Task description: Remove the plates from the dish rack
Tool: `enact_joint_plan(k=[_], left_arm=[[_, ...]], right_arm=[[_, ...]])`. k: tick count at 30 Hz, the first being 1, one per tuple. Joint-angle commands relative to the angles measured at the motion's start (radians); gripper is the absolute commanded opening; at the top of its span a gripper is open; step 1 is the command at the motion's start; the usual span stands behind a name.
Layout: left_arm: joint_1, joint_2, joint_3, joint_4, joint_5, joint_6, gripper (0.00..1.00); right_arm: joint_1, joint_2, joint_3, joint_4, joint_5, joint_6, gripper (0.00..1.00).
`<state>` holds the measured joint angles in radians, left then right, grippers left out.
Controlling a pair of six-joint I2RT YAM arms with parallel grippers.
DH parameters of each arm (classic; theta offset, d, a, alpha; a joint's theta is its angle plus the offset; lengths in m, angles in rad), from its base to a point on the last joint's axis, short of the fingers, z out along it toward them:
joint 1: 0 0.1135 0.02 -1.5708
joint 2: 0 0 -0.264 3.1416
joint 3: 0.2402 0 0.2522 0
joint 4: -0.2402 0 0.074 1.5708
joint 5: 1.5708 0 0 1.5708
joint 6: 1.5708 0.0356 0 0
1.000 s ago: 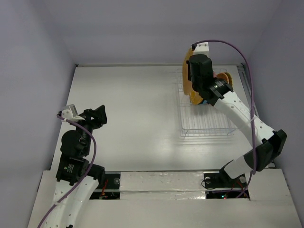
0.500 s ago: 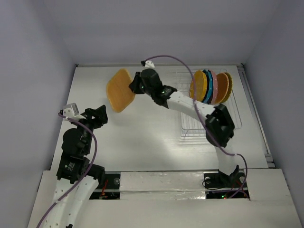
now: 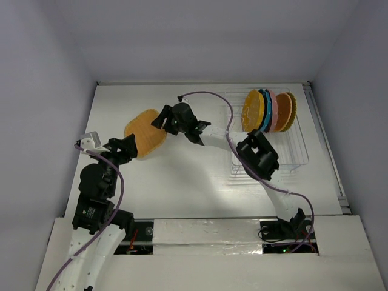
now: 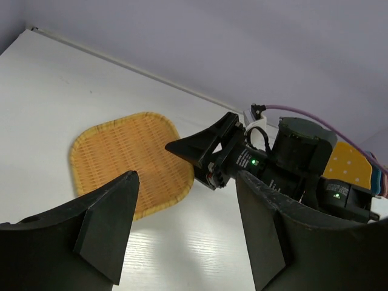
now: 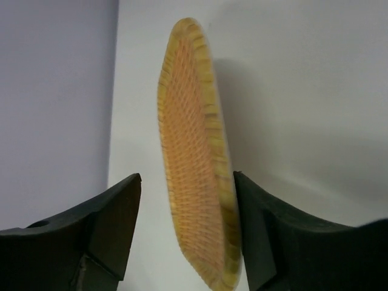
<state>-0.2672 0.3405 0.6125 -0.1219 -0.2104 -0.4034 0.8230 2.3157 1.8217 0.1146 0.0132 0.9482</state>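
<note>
Fingers of the right gripper [image 3: 159, 119] are standing wide apart over the table [image 3: 182, 182] in the top view, gripping nothing that we can confirm. The woven orange plate [image 3: 144, 133] is lying just beyond their tips, looking flat or nearly so. The left gripper [image 3: 123, 148] is hovering at the plate's left edge, fingers parted and empty. Well behind the right fingers, the other plates [image 3: 270, 111] are standing upright in the dish rack [image 3: 267, 162].

Left wrist view: we are looking between its own spread fingers at the plate. One finger of the right gripper is reaching over the plate edge nearest it.

Right wrist view: the plate is sitting edge-on between the open fingers, close against one and well off the other. Contact we cannot tell.

We are judging this the set-down. Doing it well is meaning keeping the fingers spread and backing straight out along the plate's plane so no pad drags the rim. It is also meaning clearing the left gripper before swinging toward the rack.

Plate is showing as a shallow rounded square in basket-weave, orange centre, yellower raised rim.
</note>
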Motion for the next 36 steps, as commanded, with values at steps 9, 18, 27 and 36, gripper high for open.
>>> enact_joint_plan(k=[9,18,27,36], left_arm=[[-0.003,-0.003,-0.005,0.033,0.003,0.006,0.62],[-0.003,-0.014,-0.003,0.031,0.003,0.006,0.62],[-0.003,-0.014,-0.005,0.036,0.003,0.006,0.13],[-0.003,-0.009,0.0,0.024,0.003,0.002,0.08]], right_arm=[[-0.024,-0.125,-0.131,0.051,0.056,-0.058,1.0],[-0.099,-0.467,-0.261,-0.158,0.22,-0.386,0.63],[-0.309,-0.886,-0.484,-0.446,0.529,-0.632,0.0],[-0.415,-0.799,-0.384,-0.659,0.633,-0.75,0.18]])
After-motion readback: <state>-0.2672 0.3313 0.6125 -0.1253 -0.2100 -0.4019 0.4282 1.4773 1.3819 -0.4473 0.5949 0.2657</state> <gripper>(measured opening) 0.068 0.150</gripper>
